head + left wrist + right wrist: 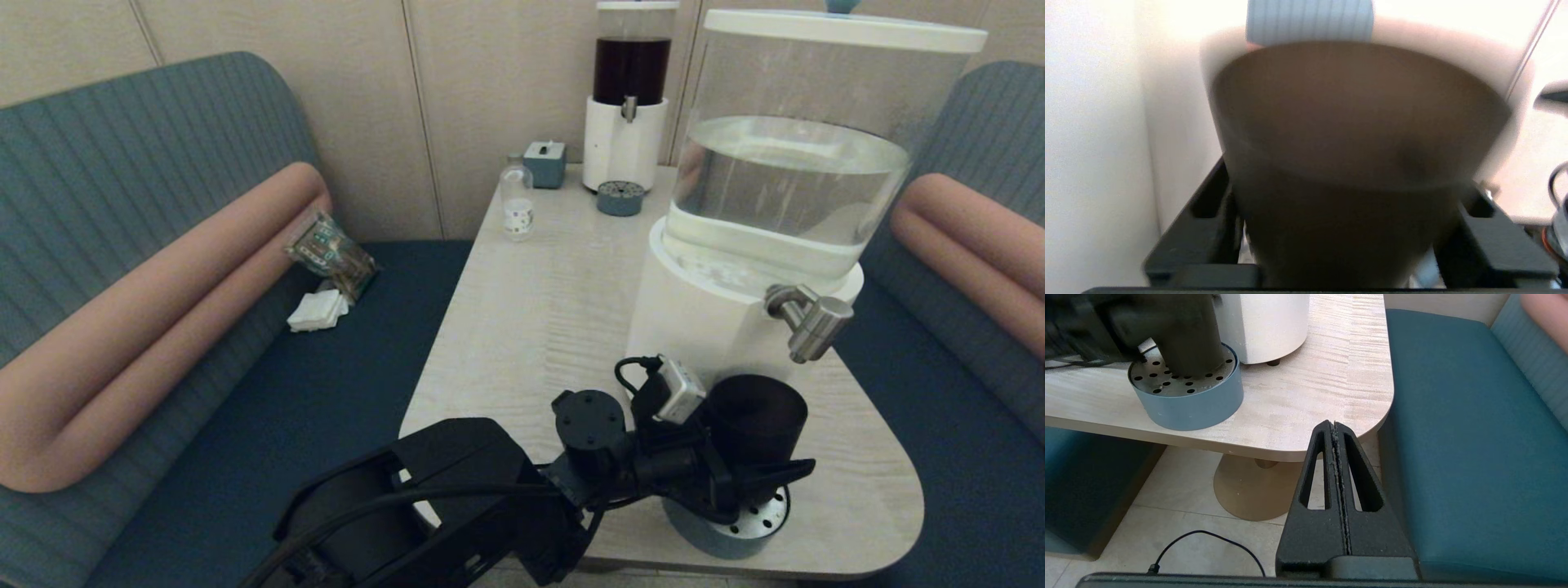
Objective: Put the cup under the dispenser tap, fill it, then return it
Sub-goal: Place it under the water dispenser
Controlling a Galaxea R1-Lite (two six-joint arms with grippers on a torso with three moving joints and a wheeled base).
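The dark smoky cup (755, 425) stands on a round blue-grey drip tray (739, 527) in front of the white-based dispenser (702, 314). The brushed-metal tap (812, 325) hangs above the cup's right rim. My left gripper (747, 472) is shut on the cup, one finger on each side of its lower wall. In the left wrist view the cup (1355, 143) fills the space between the fingers (1208, 208). The right wrist view shows the cup (1180, 335) resting on the perforated tray (1188, 402). My right gripper (1334, 425) is shut and empty, low beside the table's near right corner.
At the table's far end stand a narrower dispenser of dark brown liquid (629, 98), its small drip tray (620, 198), a clear labelled bottle (517, 204) and a small blue box (545, 163). Teal benches (310, 384) flank the table (531, 327). A snack packet (331, 253) lies on the left bench.
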